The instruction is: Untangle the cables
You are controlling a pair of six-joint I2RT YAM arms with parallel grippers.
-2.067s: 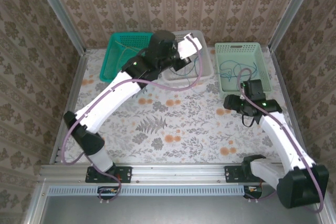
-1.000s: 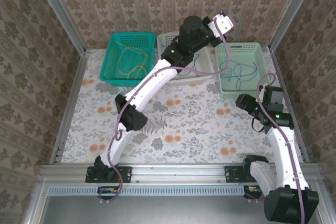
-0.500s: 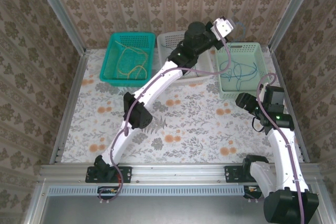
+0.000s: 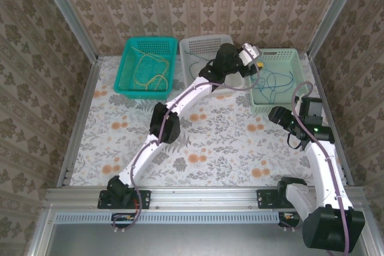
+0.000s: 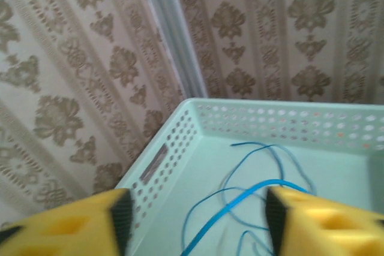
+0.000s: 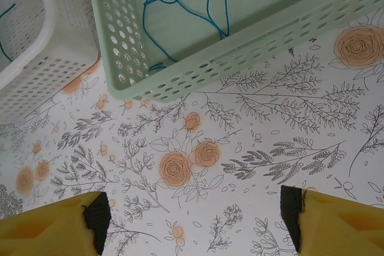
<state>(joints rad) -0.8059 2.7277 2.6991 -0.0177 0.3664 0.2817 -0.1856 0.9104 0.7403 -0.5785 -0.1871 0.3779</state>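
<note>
I see thin blue cables looping loosely in the pale green basket beneath my left gripper, jaws wide. The right gripper gapes empty above the floral table.

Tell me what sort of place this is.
Probably a robot test cell, not a home: wallpaper panels set in an aluminium frame, a left arm and right arm bolted to a rail at the table edge, and a mint basket holding blue cable.
</note>
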